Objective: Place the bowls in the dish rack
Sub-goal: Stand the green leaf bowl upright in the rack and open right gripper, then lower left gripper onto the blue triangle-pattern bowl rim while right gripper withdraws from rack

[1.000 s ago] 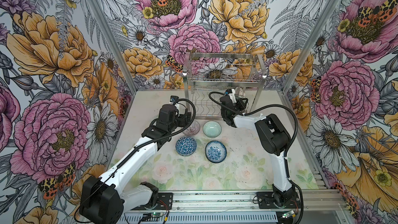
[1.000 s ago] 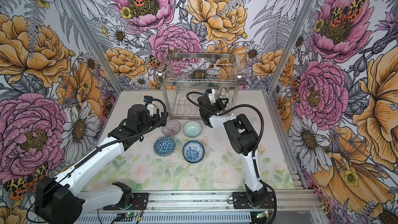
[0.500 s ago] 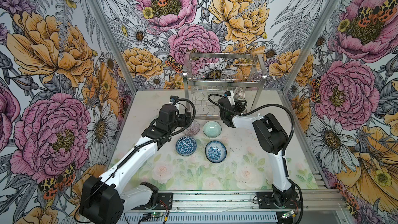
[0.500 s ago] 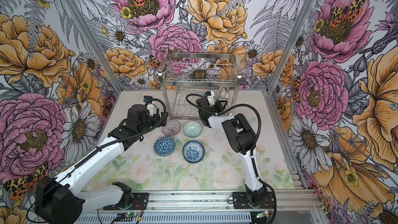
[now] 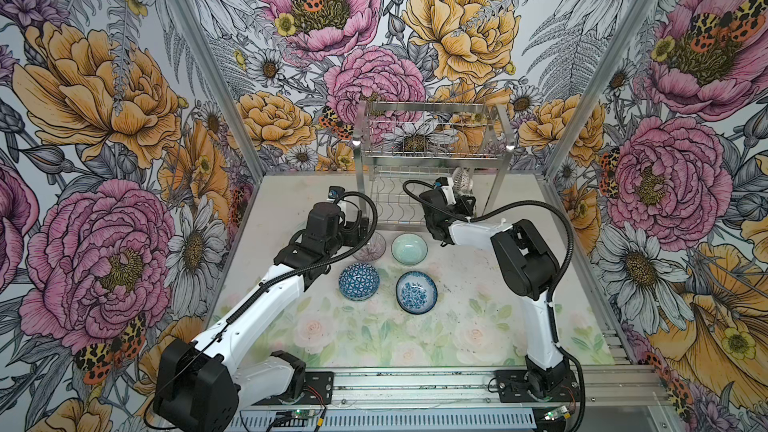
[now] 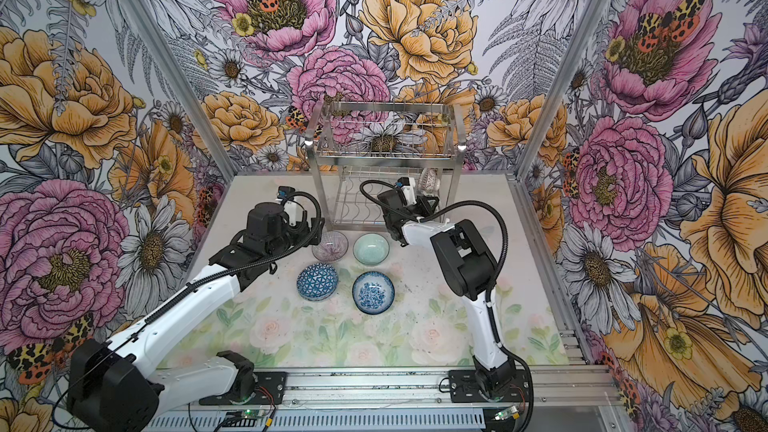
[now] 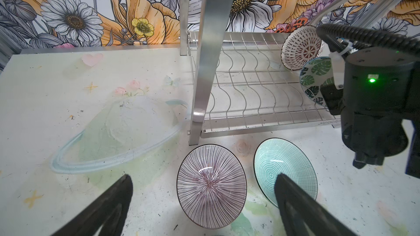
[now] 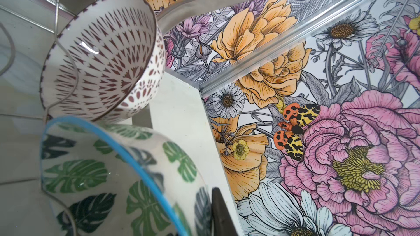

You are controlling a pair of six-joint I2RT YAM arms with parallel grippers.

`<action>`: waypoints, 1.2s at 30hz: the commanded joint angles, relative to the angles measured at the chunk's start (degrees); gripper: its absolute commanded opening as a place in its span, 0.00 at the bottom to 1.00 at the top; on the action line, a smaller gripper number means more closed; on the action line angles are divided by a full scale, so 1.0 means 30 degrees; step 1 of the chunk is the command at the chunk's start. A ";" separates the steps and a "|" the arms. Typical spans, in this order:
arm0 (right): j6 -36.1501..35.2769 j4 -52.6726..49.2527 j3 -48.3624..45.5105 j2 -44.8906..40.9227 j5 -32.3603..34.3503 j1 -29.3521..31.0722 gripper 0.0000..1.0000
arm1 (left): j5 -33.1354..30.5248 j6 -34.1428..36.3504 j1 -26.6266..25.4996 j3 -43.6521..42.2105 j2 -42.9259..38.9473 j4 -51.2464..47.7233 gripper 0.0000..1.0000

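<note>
We cannot tell whether our right jaws grip or release the blue-rimmed, green-leaf white ceramic bowl (image 8: 102,178), tilted on edge in the lower tier of the shiny steel wire dish rack (image 5: 428,155), just beside a dark-petal bowl (image 7: 300,48). Unseated, it could topple onto that neighbour. Our left jaws gape wide over a purple-lined bowl (image 7: 211,187) on the counter (image 5: 374,338).

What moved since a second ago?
The right tool eased the green leaf bowl a little deeper into the dish rack, beside the white bowl; whether it has let go is unclear. The left tool, open, and the four bowls on the table stayed put.
</note>
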 commanded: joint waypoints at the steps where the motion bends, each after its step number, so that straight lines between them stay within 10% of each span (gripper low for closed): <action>1: 0.1167 -0.0843 0.0150 -0.1389 -0.0719 0.0161 0.17 | 0.0408 -0.0420 0.0180 -0.0179 -0.0221 -0.0172 0.99; 11: 0.1180 -0.1176 -0.0160 -0.2754 -0.1537 0.0202 0.37 | 0.0437 -0.0802 0.0189 -0.0381 -0.0434 -0.0573 0.99; 19: 0.0932 -0.1554 -0.0899 -0.4189 -0.3691 0.0733 0.98 | 0.0410 -0.1352 0.0202 -0.0611 -0.0919 -0.1699 0.99; 36: 0.3775 -0.2665 -0.5320 -1.0308 -1.3515 0.1960 1.00 | 0.2076 -0.4217 0.0331 -0.3121 -0.1684 -0.3804 0.99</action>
